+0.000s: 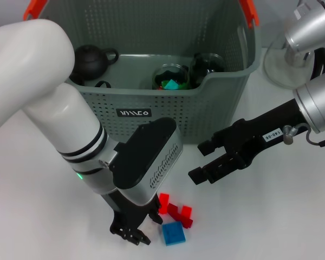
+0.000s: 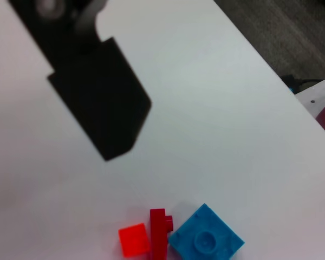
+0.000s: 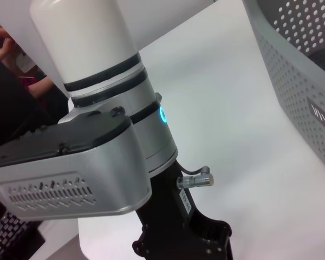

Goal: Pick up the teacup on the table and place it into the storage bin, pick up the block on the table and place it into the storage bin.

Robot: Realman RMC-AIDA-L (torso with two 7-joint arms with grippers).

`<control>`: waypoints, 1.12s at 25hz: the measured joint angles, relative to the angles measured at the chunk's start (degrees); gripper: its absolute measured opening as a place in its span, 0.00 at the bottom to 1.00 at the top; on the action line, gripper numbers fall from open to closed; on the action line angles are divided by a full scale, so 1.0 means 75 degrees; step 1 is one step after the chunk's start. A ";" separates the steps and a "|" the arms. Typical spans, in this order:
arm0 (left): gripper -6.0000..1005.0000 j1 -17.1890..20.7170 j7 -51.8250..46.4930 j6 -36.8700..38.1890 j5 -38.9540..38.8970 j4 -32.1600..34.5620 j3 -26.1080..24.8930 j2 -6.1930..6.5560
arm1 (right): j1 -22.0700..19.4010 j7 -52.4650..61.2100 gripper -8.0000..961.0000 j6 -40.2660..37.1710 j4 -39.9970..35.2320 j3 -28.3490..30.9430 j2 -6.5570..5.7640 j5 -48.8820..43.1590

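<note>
On the white table (image 1: pixel 21 179), at about six o'clock from the storage bin (image 1: pixel 206 103), a small cluster of blocks lies loose: a blue block (image 1: pixel 173 233) nearest the robot, a dark red block (image 1: pixel 180 214) touching it on the far side, and a bright red block (image 1: pixel 164 202) just beyond that. The left wrist view shows the same three pressed side by side, the blue block (image 2: pixel 206 241) studded on top, the dark red block (image 2: pixel 160 233) standing on edge between it and the bright red block (image 2: pixel 134 240).

The left gripper (image 1: pixel 138 226) hangs low over the table at roughly nine o'clock from the blocks, just beside them; its fingers are spread and hold nothing.

The right gripper (image 1: pixel 206 160) hovers at about one o'clock from the blocks, near the bin's front wall, its fingers parted and empty.

The grey-green perforated bin stands at the far side of the table, orange-red handles (image 1: pixel 249 12) on its rim and a black label (image 1: pixel 133 113) on its front. Inside it, a black teapot (image 1: pixel 91 62) rests at the bin's nine o'clock, and two dark teacups (image 1: pixel 171 77) sit near the front wall toward three o'clock, one holding small coloured pieces. No teacup can be seen on the table.
</note>
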 joint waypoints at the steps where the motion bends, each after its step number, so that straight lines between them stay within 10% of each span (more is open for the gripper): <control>1: 0.43 0.0000 0.0000 -0.0015 0.0004 0.0000 0.0000 0.0000 | 0.0002 0.0004 0.98 0.0000 0.0000 -0.0006 0.0000 0.0000; 16: 0.42 0.0011 -0.0175 0.0607 0.0052 0.0404 -0.0951 0.0042 | -0.0016 -0.0010 0.98 -0.0026 0.0000 0.0000 -0.0005 -0.0001; 28: 0.43 -0.0161 -0.0211 0.3521 -0.0962 0.1195 -0.5255 0.0229 | -0.0005 -0.0115 0.98 -0.0093 0.0000 -0.0001 -0.0070 0.0000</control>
